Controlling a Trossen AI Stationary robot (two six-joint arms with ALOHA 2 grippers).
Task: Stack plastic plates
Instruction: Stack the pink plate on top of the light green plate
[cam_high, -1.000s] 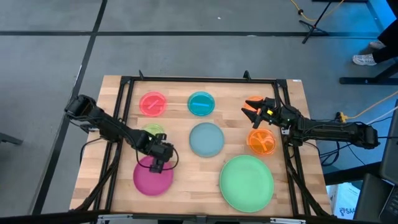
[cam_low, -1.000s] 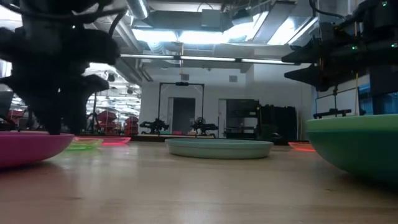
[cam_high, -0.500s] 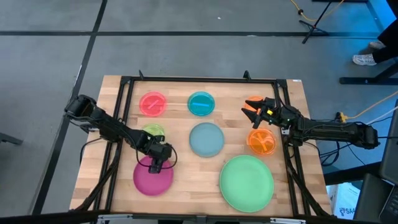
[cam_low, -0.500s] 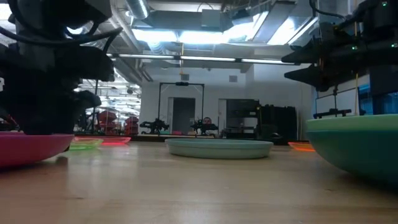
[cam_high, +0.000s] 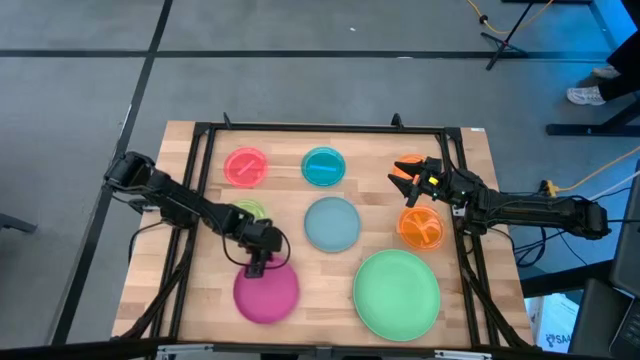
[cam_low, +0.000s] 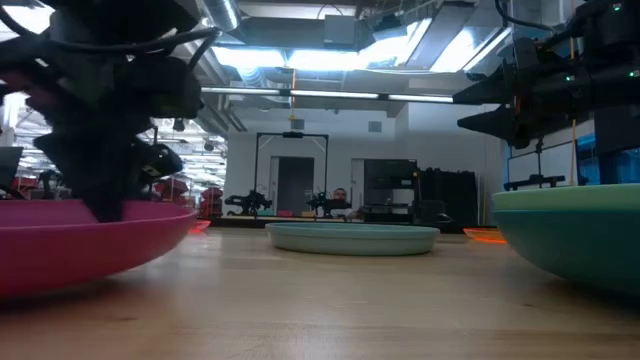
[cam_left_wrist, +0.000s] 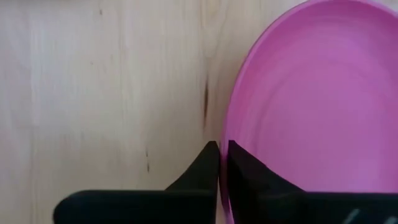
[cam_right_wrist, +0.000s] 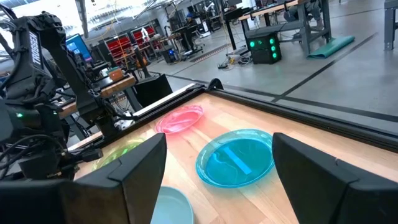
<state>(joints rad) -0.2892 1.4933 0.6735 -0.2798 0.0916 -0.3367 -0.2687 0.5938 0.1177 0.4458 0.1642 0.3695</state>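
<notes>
The large magenta plate (cam_high: 268, 295) lies at the near left of the table, and my left gripper (cam_high: 256, 265) is shut on its far rim. The low view shows this plate (cam_low: 90, 245) large at the left, below the gripper (cam_low: 100, 195). My right gripper (cam_high: 402, 178) hovers open at the far right, above a small orange plate (cam_high: 408, 163). Resting on their bases are the mint green plate (cam_high: 396, 292), the grey-blue plate (cam_high: 332, 223), the teal plate (cam_high: 323, 166), the pink plate (cam_high: 245, 166), a second orange plate (cam_high: 420, 228) and the lime plate (cam_high: 245, 210), which is partly under my left arm. My left gripper pinches the magenta plate's rim (cam_left_wrist: 231, 124) on its far side, one finger inside the plate and one outside. The fingers come from above, pointing down. Whether the plate's base is on the wood or just off it, I cannot tell.
A black frame (cam_high: 320, 128) runs round the wooden table top. Bare wood lies between the magenta and mint green plates (cam_high: 325, 290) and along the near left edge.
My left gripper has come down and shut on the magenta plate's rim. The plate has shifted slightly toward the table's right edge as it was gripped. The right arm has kept still.
</notes>
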